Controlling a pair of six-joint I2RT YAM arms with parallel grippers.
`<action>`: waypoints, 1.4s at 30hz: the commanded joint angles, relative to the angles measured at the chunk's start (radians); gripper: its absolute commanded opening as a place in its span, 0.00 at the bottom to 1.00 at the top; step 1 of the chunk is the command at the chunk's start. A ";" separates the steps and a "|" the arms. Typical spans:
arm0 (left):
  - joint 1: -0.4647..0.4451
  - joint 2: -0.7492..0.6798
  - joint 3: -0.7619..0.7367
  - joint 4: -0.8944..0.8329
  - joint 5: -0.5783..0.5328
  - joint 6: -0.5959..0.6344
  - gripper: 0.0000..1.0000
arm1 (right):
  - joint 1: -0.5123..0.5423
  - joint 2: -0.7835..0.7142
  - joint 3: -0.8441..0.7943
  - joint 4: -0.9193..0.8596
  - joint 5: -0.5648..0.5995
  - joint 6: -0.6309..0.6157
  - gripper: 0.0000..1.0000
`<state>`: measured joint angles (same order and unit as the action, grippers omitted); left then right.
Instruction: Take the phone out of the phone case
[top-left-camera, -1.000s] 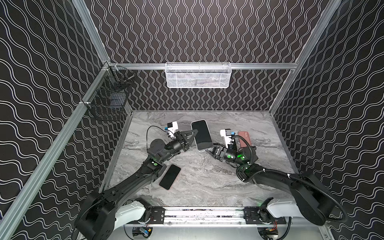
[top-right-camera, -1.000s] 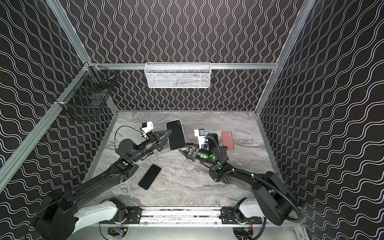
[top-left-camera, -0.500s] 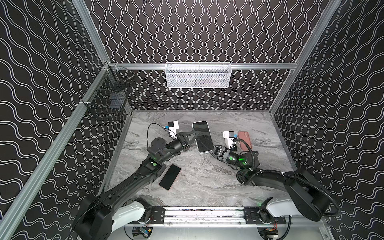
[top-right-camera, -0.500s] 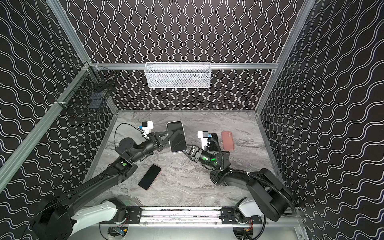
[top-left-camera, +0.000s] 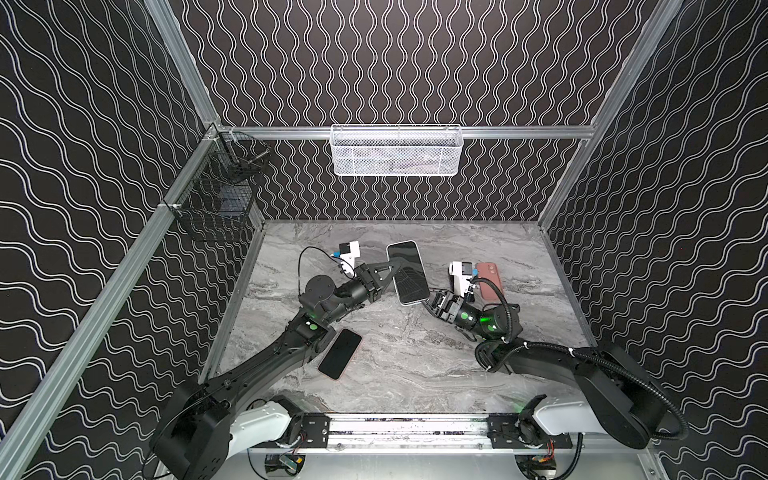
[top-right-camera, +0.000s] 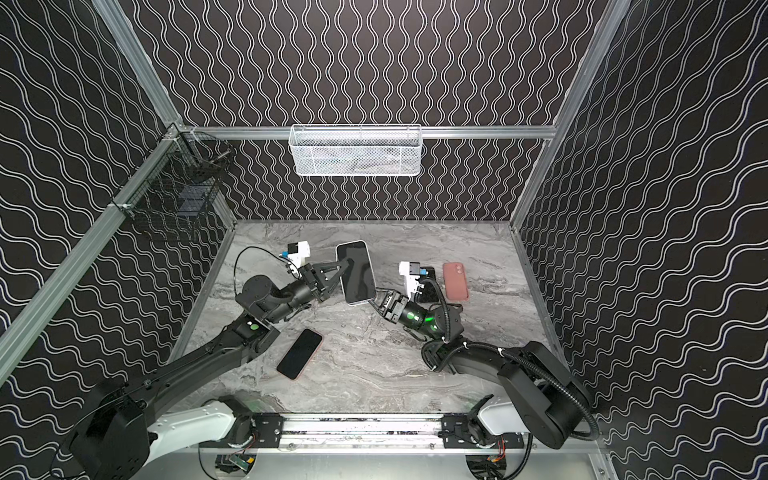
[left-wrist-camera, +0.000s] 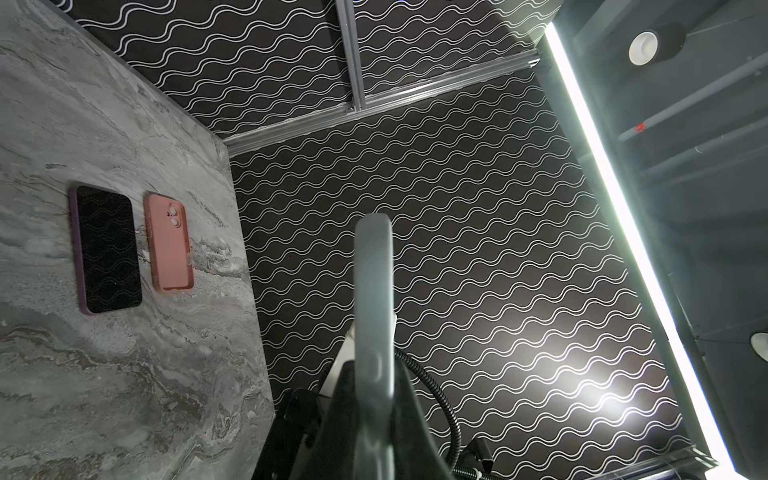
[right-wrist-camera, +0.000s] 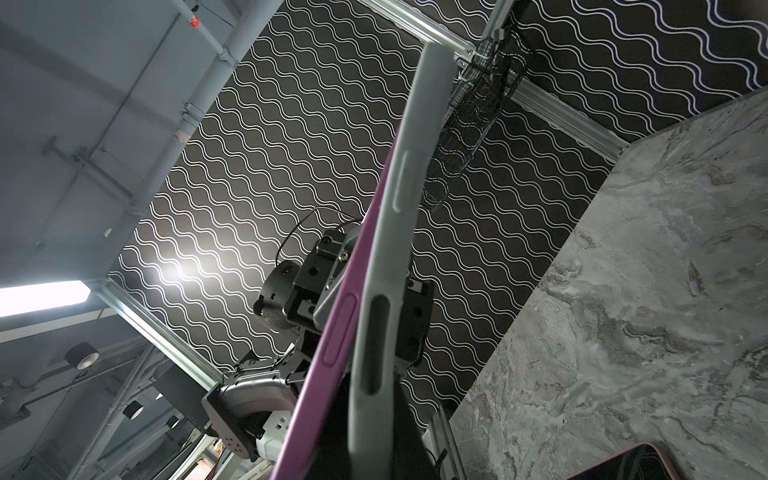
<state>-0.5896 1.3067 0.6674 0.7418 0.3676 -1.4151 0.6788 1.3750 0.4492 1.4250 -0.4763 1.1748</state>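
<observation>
Purple phone (right-wrist-camera: 337, 332) partly inside grey case (right-wrist-camera: 409, 174)

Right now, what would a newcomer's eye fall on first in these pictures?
A phone in a pale grey case is held above the middle of the marble table: the left gripper is shut on its side edge, the right gripper on its near corner. A dark phone lies flat by the left arm, a pink case back up at the right.
</observation>
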 joint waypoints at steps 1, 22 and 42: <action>0.001 0.014 0.007 -0.034 -0.016 0.046 0.00 | 0.006 -0.010 0.012 0.076 0.023 0.022 0.09; 0.000 0.049 0.007 0.006 0.002 0.024 0.26 | 0.016 -0.045 -0.046 0.088 0.106 0.024 0.02; -0.002 -0.111 -0.036 -0.216 -0.027 0.040 0.93 | 0.015 -0.047 -0.021 0.040 0.155 -0.017 0.02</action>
<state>-0.5903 1.2236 0.6315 0.6056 0.3527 -1.4055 0.6930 1.3304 0.4095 1.4094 -0.3431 1.1805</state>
